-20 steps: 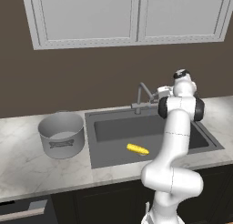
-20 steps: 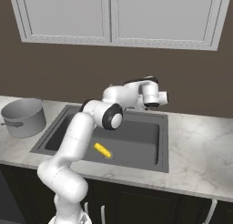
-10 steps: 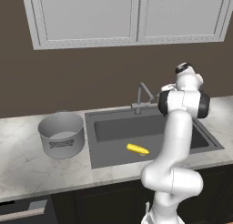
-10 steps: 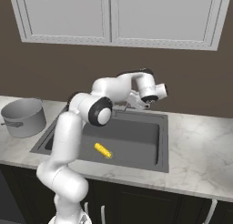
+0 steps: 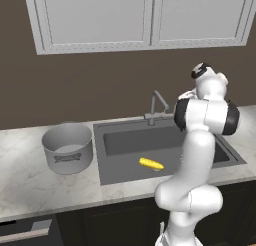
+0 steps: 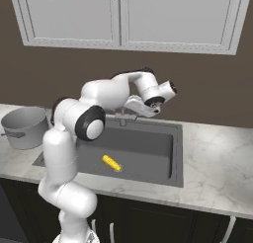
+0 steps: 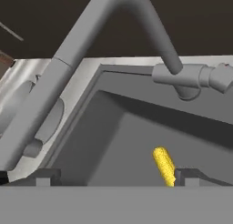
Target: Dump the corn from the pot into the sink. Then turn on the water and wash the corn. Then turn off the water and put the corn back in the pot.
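Count with me: you have one corn (image 5: pixel 151 164), one pot (image 5: pixel 68 147), one sink (image 5: pixel 125 142) and one faucet (image 7: pixel 98 41), plus a pair of cabinet doors (image 5: pixel 150 15) on the wall above.

Your gripper (image 6: pixel 148 107) hangs up by the back of the sink, just beside the faucet, with its jaws spread wide and nothing between them. In the hand view the two fingertips (image 7: pixel 45 176) sit far apart at the bottom, and the faucet's grey neck sweeps diagonally across right in front of them, very close. You cannot tell from these pictures whether a finger actually touches the faucet.

The corn lies well below the gripper on the dark floor of the sink, toward the front edge of the basin and apart from the walls. From the hand camera you see it just above the right-hand fingertip, lying lengthwise on the basin floor. The pot stands upright on the marble counter (image 5: pixel 30 180), well off to the gripper's left, beyond the sink's left rim and clear of it. No water is visible running from the spout.

Compared with a second ago, your hand has lifted and rolled: the wrist has turned upward and the arm's upper links have swung higher over the back of the sink. The jaws were wide then and are wide now. The corn and the pot have not moved.
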You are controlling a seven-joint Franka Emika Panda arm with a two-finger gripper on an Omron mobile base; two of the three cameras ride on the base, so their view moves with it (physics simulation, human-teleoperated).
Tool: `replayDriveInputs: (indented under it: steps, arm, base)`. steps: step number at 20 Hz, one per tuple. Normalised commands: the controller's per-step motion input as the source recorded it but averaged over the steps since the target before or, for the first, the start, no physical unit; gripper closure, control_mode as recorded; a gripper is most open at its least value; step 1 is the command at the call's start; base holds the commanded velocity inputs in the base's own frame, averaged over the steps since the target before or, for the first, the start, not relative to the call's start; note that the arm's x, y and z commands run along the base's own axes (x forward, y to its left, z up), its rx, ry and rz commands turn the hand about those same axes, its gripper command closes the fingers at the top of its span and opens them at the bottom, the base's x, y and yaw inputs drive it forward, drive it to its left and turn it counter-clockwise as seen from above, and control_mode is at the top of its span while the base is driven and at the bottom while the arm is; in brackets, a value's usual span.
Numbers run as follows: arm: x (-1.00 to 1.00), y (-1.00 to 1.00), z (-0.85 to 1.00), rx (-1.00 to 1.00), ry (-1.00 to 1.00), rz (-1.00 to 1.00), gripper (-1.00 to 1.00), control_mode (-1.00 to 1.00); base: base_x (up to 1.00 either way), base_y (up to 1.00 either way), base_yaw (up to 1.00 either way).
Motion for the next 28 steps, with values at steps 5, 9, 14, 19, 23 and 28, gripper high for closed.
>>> replayDriveInputs:
  steps: [5,9,14,19,23,28]
  arm:
    - [-0.46,0.0,0.34,-0.11,0.01,0.0,-1.0,-1.0]
    - [-0.43,0.0,0.26,-0.1,0.04,0.0,-1.0,-1.0]
    - [-0.51,0.0,0.22,-0.08,0.05,-0.03,-1.0,-1.0]
    - [-0.53,0.04,0.12,-0.06,0.04,-0.07,-1.0,-1.0]
    - [-0.43,0.23,0.0,-0.04,0.0,-0.11,-1.0,-1.0]
    - [-0.34,0.4,0.0,-0.03,0.0,-0.16,-1.0,-1.0]
  base:
    - [0.0,0.0,0.0]
    - [0.0,0.0,0.0]
    - [0.0,0.0,0.0]
    - [0.0,0.0,0.0]
    - [0.0,0.0,0.0]
    - [0.0,0.0,0.0]
